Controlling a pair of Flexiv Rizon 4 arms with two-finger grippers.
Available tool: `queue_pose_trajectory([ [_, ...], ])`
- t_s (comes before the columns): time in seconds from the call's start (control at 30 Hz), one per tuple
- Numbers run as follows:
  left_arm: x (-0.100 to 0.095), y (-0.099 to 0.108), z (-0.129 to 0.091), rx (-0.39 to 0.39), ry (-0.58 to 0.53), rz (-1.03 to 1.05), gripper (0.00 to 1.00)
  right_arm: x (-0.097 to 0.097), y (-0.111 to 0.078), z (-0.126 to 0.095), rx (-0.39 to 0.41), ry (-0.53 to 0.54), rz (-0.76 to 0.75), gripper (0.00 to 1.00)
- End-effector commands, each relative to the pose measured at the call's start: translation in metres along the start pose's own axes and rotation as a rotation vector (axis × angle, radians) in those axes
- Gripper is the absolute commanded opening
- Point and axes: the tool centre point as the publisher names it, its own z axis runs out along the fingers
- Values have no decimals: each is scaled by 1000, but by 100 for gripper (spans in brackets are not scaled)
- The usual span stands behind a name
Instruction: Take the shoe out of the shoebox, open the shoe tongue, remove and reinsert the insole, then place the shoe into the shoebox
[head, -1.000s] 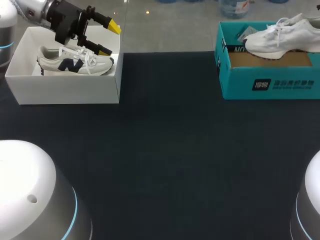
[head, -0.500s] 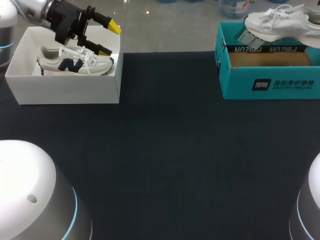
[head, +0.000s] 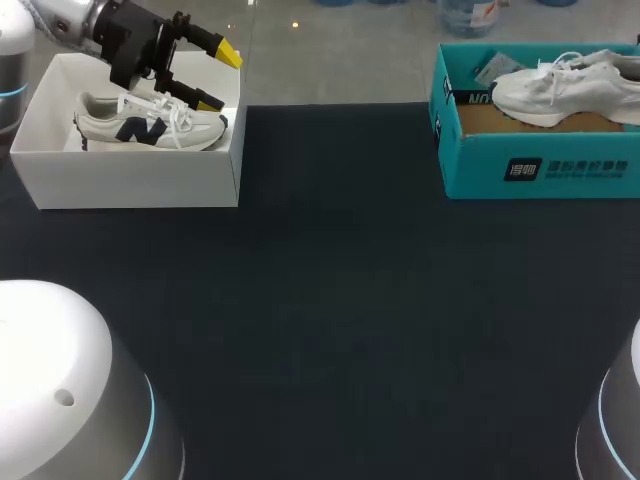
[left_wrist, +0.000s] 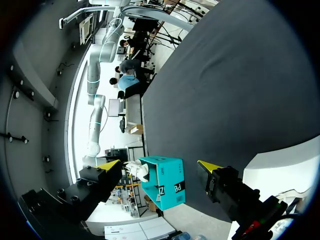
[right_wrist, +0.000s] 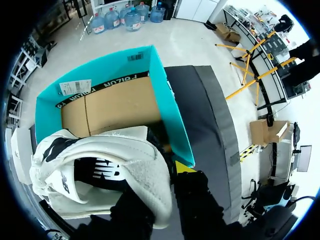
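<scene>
Sneaker of white mesh (head: 560, 85) sits at the far right of the dark cloth-covered table (head: 350, 300), lying across the open teal cardboard shoebox (head: 530, 165) with its toe pointing toward the table's middle. I cannot tell whether its sole rests on the brown cardboard liner (right_wrist: 115, 107) inside the box.

The right wrist view shows the right gripper (right_wrist: 159, 186) clamped on the shoe's heel collar. One yellow-tipped finger (right_wrist: 184, 168) presses on the outside of the heel, and the other is hidden by the shoe. A black insole (right_wrist: 97, 172) shows down the shoe's opening.

At the far left, a white cardboard shoebox (head: 130, 185) holds a cream sneaker with a navy side mark (head: 150, 125), which stands on its sole with its toe toward the table's middle. The left gripper (head: 218, 78) hangs over that shoe's laces and toe. Its fingers are spread wide and nothing is between them. The lower tip is just beside the laces.
</scene>
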Motion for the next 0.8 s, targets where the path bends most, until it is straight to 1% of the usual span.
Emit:
queue_pose_trajectory([
  [0.03, 0, 0, 0, 0, 4, 1, 100, 5, 4, 16, 20, 7, -38, 0],
  [0.2, 0, 0, 0, 0, 4, 1, 100, 11, 0, 34, 38, -28, -71, 0],
  [0.3, 0, 0, 0, 0, 4, 1, 100, 12, -1, 47, 60, -23, -50, 0],
  [0.33, 0, 0, 0, 0, 4, 1, 100, 12, -1, 50, 65, -51, -67, 0],
  [0.47, 0, 0, 0, 0, 4, 1, 100, 10, 5, 44, 42, -31, -45, 0],
  [0.6, 0, 0, 0, 0, 4, 1, 100, 6, 10, 42, 24, -23, -57, 0],
  [0.8, 0, 0, 0, 0, 4, 1, 100, 8, 15, 56, 20, -35, -68, 0],
])
